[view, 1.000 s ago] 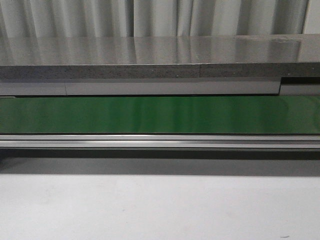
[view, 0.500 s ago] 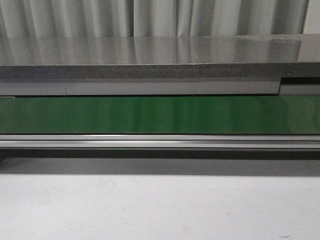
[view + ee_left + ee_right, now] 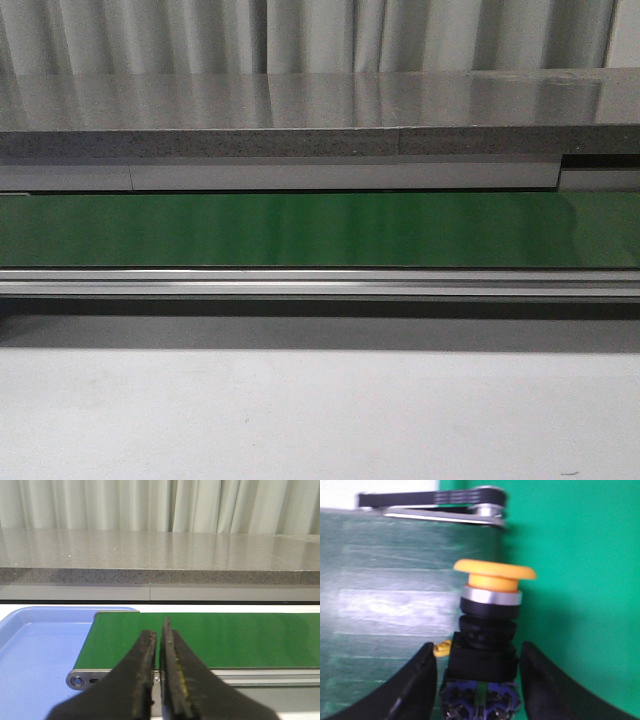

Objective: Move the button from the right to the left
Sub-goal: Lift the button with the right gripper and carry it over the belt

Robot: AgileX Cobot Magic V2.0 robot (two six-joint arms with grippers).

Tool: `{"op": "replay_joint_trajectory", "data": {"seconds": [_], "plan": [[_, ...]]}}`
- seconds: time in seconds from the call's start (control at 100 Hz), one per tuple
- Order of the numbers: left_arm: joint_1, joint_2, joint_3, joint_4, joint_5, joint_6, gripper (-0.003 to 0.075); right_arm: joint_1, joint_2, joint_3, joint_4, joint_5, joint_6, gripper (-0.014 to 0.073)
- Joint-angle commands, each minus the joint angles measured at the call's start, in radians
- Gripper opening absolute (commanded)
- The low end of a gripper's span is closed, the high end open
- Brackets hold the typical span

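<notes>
The button (image 3: 492, 610), with an orange-yellow cap on a black body and a blue base, lies between the fingers of my right gripper (image 3: 477, 647). Its cap points away from the gripper, over the green belt (image 3: 380, 605) near the belt's end roller (image 3: 490, 510). The fingers stand on either side of the body with narrow gaps, so the gripper is open. The picture is blurred. My left gripper (image 3: 157, 630) is shut and empty above the belt's near edge (image 3: 225, 640). The front view shows only the bare belt (image 3: 320, 230), with no button and no gripper.
A light blue tray (image 3: 35, 650) sits at the belt's left end. A grey stone counter (image 3: 320, 110) runs behind the belt, with curtains behind it. A metal rail (image 3: 320, 282) edges the belt in front. A bright green surface (image 3: 580, 580) lies beside the belt end.
</notes>
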Motion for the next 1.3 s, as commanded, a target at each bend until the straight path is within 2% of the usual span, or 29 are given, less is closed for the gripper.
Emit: {"op": "replay_joint_trajectory", "data": {"seconds": [0.0,0.17,0.51,0.61,0.7,0.8,1.07,1.29], "plan": [[-0.006,-0.036,0.041,-0.001,-0.091,-0.012,0.0005,0.028,-0.051,-0.029,0.021,-0.001,-0.010,0.0255],[-0.006,-0.036,0.041,-0.001,-0.091,-0.012,0.0005,0.072,-0.051,-0.029,0.021,0.003,-0.010,0.0255],[-0.006,-0.036,0.041,-0.001,-0.091,-0.012,0.0005,0.073,-0.050,-0.029,0.034,0.013,-0.009,0.0267],[-0.006,-0.036,0.041,-0.001,-0.091,-0.012,0.0005,0.073,-0.050,-0.029,0.048,0.029,-0.009,0.0334],[-0.006,-0.036,0.041,-0.001,-0.091,-0.012,0.0005,0.073,-0.050,-0.029,0.054,0.034,-0.009,0.0431],[-0.006,-0.036,0.041,-0.001,-0.091,-0.012,0.0005,0.073,-0.050,-0.029,0.061,0.037,-0.009,0.0477],[-0.006,-0.036,0.041,-0.001,-0.091,-0.012,0.0005,0.079,-0.061,-0.029,0.108,0.030,-0.011,0.0477],[-0.006,-0.036,0.041,-0.001,-0.091,-0.012,0.0005,0.136,-0.147,-0.025,0.107,-0.053,-0.014,0.0477]]}}
